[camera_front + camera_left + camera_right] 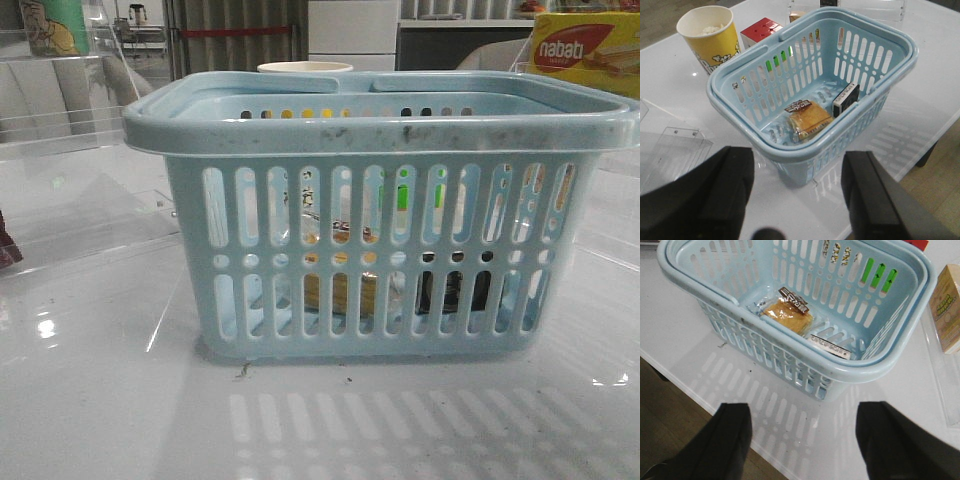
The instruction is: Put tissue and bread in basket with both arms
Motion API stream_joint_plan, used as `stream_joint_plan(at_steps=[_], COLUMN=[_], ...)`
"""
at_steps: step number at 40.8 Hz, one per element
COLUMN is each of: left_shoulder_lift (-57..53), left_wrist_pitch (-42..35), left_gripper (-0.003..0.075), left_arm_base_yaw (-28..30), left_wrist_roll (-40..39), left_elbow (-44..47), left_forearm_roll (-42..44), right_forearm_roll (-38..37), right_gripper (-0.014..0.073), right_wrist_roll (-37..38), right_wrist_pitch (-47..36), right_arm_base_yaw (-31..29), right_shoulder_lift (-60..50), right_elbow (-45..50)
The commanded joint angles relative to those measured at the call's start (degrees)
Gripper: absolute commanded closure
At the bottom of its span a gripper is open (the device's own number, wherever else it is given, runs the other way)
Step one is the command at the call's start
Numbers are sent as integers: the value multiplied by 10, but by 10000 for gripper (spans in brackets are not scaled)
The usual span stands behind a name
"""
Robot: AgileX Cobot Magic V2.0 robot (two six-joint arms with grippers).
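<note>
**benchbot:** Since you asked, starting closest in: my left end effector [795, 200] is spread wide with nothing between its fingers, hanging above the white bench [920, 100]. My right end effector [802, 440] is the same, gaping and empty.

**slotwatcher:** And the stuff?

**benchbot:** Just past them sits the light-blue basket [765, 145]. The bread [809, 119] lies flat on its floor, label band facing up. The tissue [846, 99], the dark little pack, is right beside it, tipped against the basket wall.

**slotwatcher:** Anything behind?

**benchbot:** A yellow popcorn cup [710, 37], a red-and-white box [761, 31] next to it, and further back the nabati box [585, 50].
</note>
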Motion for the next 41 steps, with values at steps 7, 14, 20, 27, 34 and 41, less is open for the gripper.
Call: stream_joint_plan(at_steps=[7, 14, 20, 27, 34, 41], left_shoulder_lift=[-128, -160, -158, -158, -158, -158], left_wrist_pitch=[-51, -54, -60, -63, -63, -63], left_gripper=[268, 274, 402, 556, 629, 629], left_arm_base_yaw=[1, 1, 1, 1, 1, 1], left_wrist_roll=[-30, -30, -30, -30, -30, -30], left_elbow=[96, 133, 137, 137, 137, 137], left_forearm_roll=[-6, -6, -6, -4, -4, -4], right_forearm_roll=[0, 0, -1, -1, -1, -1], right_gripper=[45, 52, 207, 445, 536, 537], right_wrist_roll=[-6, -6, -6, -6, -6, -6], right_wrist_pitch=[-34, -34, -32, -32, -31, -30], right_arm_base_yaw=[0, 0, 0, 0, 0, 0], right_shoulder_lift=[-2, -2, -2, -2, -2, -2], right_elbow=[-15, -6, 1, 1, 2, 2])
